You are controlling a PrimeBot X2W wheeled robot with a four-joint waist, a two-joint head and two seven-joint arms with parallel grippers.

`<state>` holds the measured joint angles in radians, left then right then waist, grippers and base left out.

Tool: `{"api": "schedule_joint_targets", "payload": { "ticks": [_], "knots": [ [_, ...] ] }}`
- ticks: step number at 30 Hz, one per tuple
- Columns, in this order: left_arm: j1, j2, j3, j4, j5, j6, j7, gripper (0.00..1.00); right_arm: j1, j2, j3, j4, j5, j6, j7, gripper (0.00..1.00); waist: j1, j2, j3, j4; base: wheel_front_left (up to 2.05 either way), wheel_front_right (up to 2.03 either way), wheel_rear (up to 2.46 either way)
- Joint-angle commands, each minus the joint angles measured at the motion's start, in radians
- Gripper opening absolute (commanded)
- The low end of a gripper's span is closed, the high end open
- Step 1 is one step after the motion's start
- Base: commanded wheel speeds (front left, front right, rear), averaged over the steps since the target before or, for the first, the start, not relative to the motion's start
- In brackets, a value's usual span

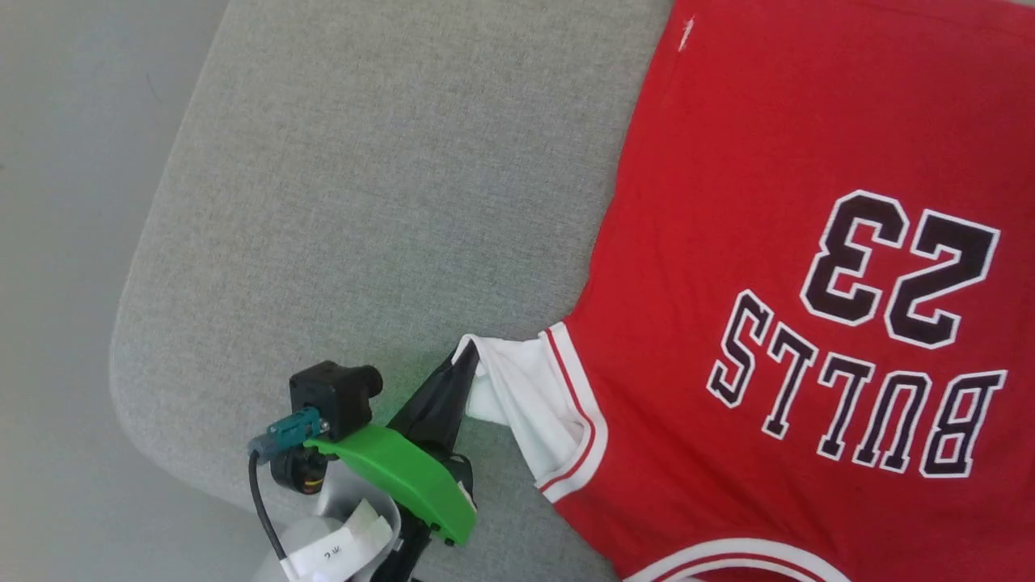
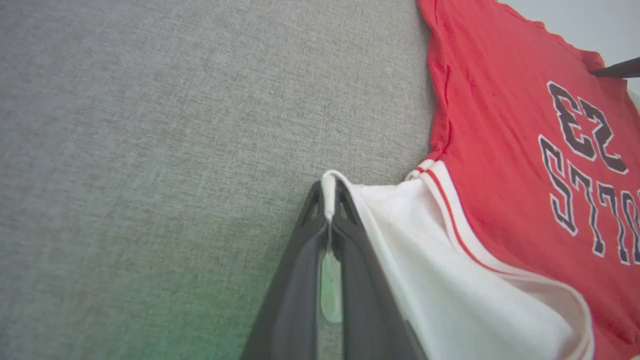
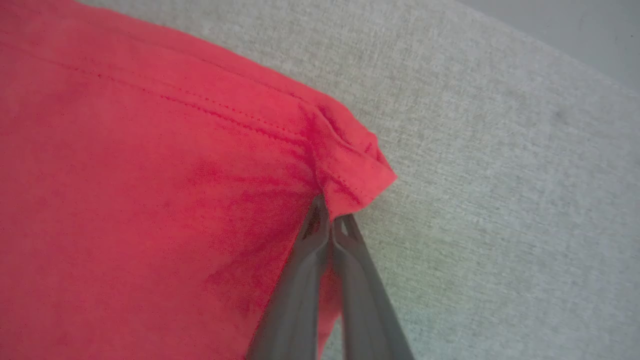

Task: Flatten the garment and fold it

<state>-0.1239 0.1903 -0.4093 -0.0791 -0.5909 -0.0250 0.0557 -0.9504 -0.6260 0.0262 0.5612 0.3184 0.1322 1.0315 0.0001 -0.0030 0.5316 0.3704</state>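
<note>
Two grippers each pinch a part of the garment point(image 1: 768, 145), a red jersey lying face up on a grey fabric cushion point(image 1: 364, 186).

In the head view, pale floor point(image 1: 57, 202) sits at 9 o'clock, followed by the cushion's rounded corner. The left gripper point(image 1: 466, 346) rises from 7 o'clock under a green wrist cover point(image 1: 396, 477) and a black camera block point(image 1: 333, 394). Its two dark fingers are pressed together on the outer edge of the white sleeve point(image 1: 530, 404), which stretches taut toward 9 o'clock from the red body. Striped trim point(image 1: 578, 388) in red and white marks where the sleeve meets the body. The body lies flat from 12 to 5 o'clock, and its dark, white-outlined lettering point(image 1: 873, 339), "23" over "BULLS", reads upside down at 3 o'clock.

The left wrist view adds the detail of the grip. A thin ridge of white cloth is nipped between the fingertips and pokes just past them, and the red side seam puckers at 1 o'clock. A slim dark finger point(image 2: 617, 69) touches the far red edge at 2 o'clock, and I cannot tell from here whether it grips.

The right wrist view shows the right gripper point(image 3: 327, 212). Its fingers are closed tight on the red hem corner point(image 3: 355, 175), which folds over beyond the tips. Creases fan out toward 8 o'clock, and bare cushion lies at 3 o'clock.
</note>
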Motion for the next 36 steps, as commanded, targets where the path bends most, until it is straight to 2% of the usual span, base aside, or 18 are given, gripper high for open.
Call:
{"api": "schedule_joint_targets", "payload": {
  "ticks": [1,7,10,17,23,27,31,36],
  "knots": [
    [-0.018,0.006,0.003,0.002,0.000,0.004,-0.005,0.00,0.060,-0.007,0.006,0.035,0.002,-0.002,0.002,0.00,-0.0001,0.0030,-0.028,-0.020,0.00,0.00,0.00],
    [-0.007,0.023,0.012,0.013,-0.004,0.013,0.004,0.00,0.152,-0.008,0.028,0.039,0.020,-0.002,-0.028,0.00,-0.0001,0.0030,-0.120,-0.074,0.00,0.00,0.00],
    [0.009,0.035,0.018,0.025,-0.009,0.020,0.010,0.00,0.223,-0.015,0.061,0.009,0.039,-0.002,-0.049,0.00,-0.0001,0.0030,-0.173,-0.113,0.00,0.00,0.00],
    [0.054,0.060,0.037,0.041,-0.025,0.036,0.018,0.00,0.409,-0.004,0.054,-0.079,0.115,-0.002,-0.059,0.00,-0.0001,0.0030,-0.271,-0.199,0.00,0.00,0.00],
    [0.081,0.080,0.052,0.047,-0.038,0.045,0.027,0.00,0.596,-0.004,-0.014,-0.218,0.158,-0.002,-0.038,0.00,-0.0001,0.0030,-0.325,-0.241,0.00,0.00,0.00],
    [0.107,0.095,0.064,0.049,-0.046,0.051,0.026,0.00,0.754,0.018,-0.087,-0.339,0.156,-0.002,-0.009,0.00,-0.0001,0.0030,-0.356,-0.259,0.00,0.00,0.00],
    [0.127,0.099,0.066,0.048,-0.051,0.056,0.024,0.00,0.919,0.061,-0.157,-0.448,0.158,-0.002,0.045,0.00,-0.0001,0.0030,-0.375,-0.263,0.00,0.00,0.00],
    [0.143,0.093,0.060,0.048,-0.057,0.059,0.020,0.00,1.094,0.144,-0.231,-0.548,0.155,-0.002,0.098,0.00,-0.0001,0.0030,-0.386,-0.261,0.00,0.00,0.00]
  ]
}}
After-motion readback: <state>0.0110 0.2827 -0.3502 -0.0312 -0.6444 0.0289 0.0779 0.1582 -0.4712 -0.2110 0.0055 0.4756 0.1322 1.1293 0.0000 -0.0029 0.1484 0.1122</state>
